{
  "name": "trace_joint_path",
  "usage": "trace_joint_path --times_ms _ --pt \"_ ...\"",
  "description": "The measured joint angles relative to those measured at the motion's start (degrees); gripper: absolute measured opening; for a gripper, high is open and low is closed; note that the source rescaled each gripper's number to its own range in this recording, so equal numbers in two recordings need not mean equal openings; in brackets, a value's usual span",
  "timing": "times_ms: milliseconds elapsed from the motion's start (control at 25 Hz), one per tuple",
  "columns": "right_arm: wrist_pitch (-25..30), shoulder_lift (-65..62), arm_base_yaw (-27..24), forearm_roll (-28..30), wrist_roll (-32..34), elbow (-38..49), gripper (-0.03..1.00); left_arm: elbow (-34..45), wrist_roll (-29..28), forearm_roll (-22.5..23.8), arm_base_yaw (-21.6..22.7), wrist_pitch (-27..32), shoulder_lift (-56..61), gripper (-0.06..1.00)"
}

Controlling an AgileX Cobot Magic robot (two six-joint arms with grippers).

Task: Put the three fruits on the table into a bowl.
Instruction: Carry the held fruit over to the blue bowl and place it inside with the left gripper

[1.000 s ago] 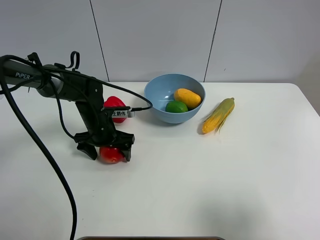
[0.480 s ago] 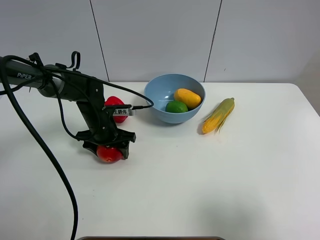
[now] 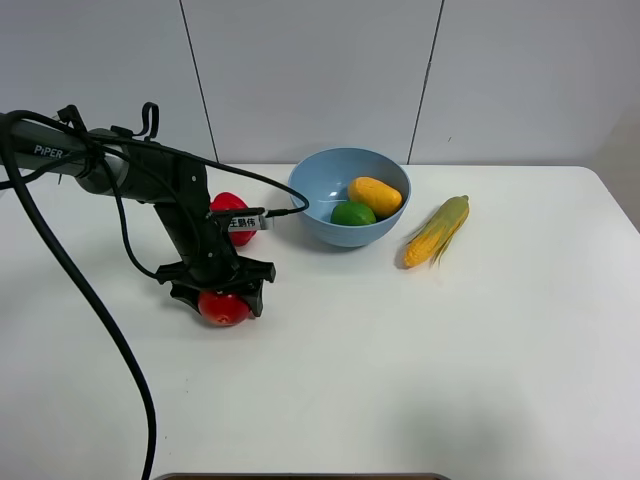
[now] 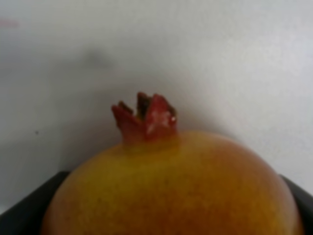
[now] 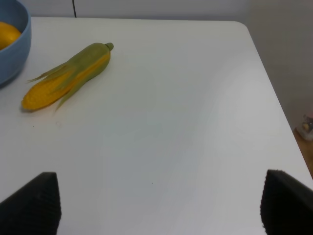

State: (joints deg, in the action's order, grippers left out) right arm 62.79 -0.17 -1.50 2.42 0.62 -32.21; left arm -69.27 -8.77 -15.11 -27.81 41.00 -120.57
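Note:
A round red-and-yellow fruit [image 3: 224, 308] sits at table level on the left of the white table [image 3: 450, 350]. My left gripper [image 3: 222, 297] is shut on it from above. In the left wrist view the fruit [image 4: 171, 186] fills the lower half, its small crown up, with dark fingers [image 4: 24, 210] at either side. The light-blue bowl [image 3: 310, 175] stands at the back centre and holds the green lime [image 3: 352, 214] and the yellow-orange mango [image 3: 375, 195]. My right gripper [image 5: 159, 205] is open over bare table, out of the exterior view.
A red bell pepper [image 3: 226, 203] lies behind the left arm, partly hidden by it. A corn cob with green husk [image 3: 437, 230] lies right of the bowl, also in the right wrist view [image 5: 68, 76]. The table's right edge is near the right gripper.
The left gripper's fingers closed from wide open onto the red-and-yellow fruit. Gripper and fruit shifted slightly right. Bowl, corn and pepper did not move.

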Motion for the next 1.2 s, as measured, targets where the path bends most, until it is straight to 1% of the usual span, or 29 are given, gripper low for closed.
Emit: trace_joint_path --times_ms 280,400,560,840,1080,1200 --pt "0.0 0.0 0.0 0.0 0.0 0.0 0.61 0.02 -0.01 -1.17 0.0 0.0 2.84 0.0" --pt "0.0 0.0 0.0 0.0 0.0 0.0 0.61 -1.36 0.04 -1.3 0.0 0.6 4.78 0.0" --pt "0.0 0.0 0.0 0.0 0.0 0.0 0.61 -5.85 0.04 -1.44 0.0 2.47 6.25 0.0" --pt "0.0 0.0 0.0 0.0 0.0 0.0 0.61 -17.16 0.15 -1.44 0.0 5.77 6.51 0.0" --pt "0.0 0.0 0.0 0.0 0.0 0.0 0.61 -24.59 0.43 -1.44 0.0 5.52 6.51 0.0" --pt "0.0 0.0 0.0 0.0 0.0 0.0 0.61 -26.14 1.5 -1.49 0.0 2.9 6.51 0.0"
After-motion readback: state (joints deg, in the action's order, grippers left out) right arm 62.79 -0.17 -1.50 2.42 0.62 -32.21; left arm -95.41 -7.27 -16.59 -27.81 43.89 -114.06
